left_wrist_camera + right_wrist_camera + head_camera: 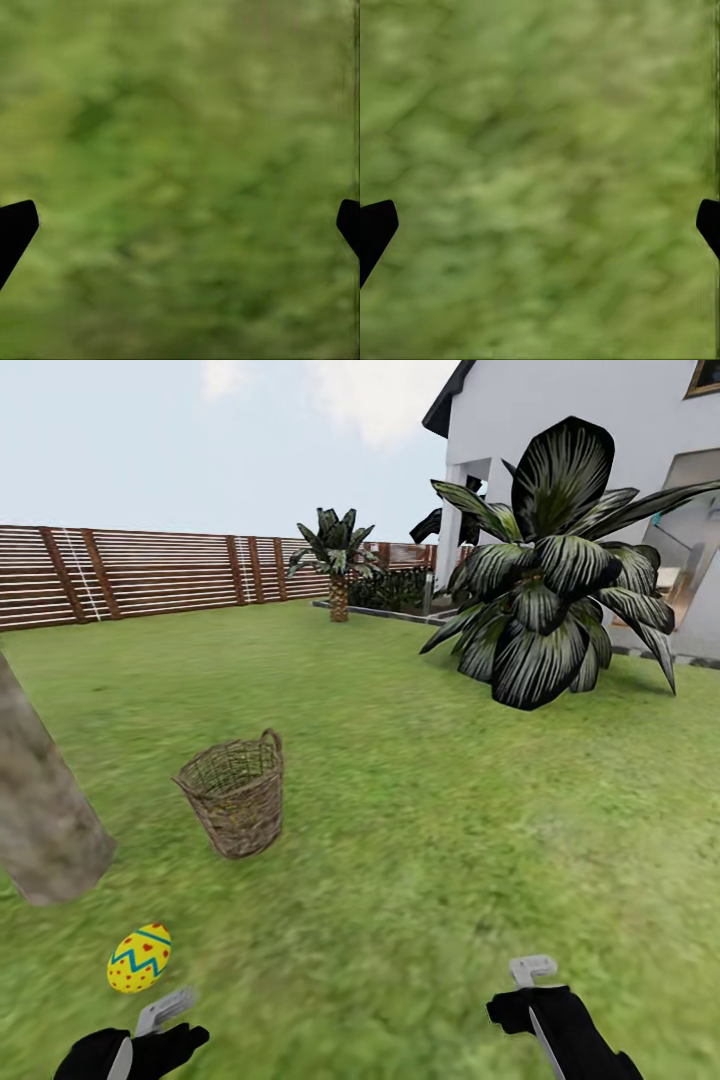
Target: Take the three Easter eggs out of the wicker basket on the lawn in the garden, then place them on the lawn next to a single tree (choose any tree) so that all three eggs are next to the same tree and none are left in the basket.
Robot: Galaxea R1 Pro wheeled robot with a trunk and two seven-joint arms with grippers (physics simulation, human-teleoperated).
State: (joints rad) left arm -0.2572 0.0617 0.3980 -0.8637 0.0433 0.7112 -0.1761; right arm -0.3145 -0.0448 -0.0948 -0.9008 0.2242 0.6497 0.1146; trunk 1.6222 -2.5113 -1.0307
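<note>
1. Wide lawn [450, 840] underfoot, flat green grass running from the near edge out to a brown slat fence [150, 570] at far left and a white house [560, 420] at far right; open sky above. Soft, level ground, judged kind to an egg set down gently, with little slope to start a roll.
2. Big black-leaved plant [545, 585] at far right in front of the house; a smaller palm-like one [335, 555] further back by the fence. Neither wanted for the task.
3. Thick mottled grey-tan trunk of the tree [40, 810] at near left, cut by the frame edge, canopy out of sight. Likely the chosen drop-off spot.
4. Wicker basket [235, 795] upright on the grass, just right of and a little beyond the trunk, apart from it. Inside too dim to say whether any eggs remain.
5. One Easter egg [139, 957] lying on the grass near the trunk's foot, nearer than the basket; probably placed there to count as beside the tree. Other two unseen.
6. Left end effector [165, 1010] at near left, just below the egg, not touching it; fingers spread wide in the left wrist view, holding nothing, grass beneath.
7. Right end effector [533, 972] at near right, well apart from the egg; likewise wide open and empty over grass.
</note>
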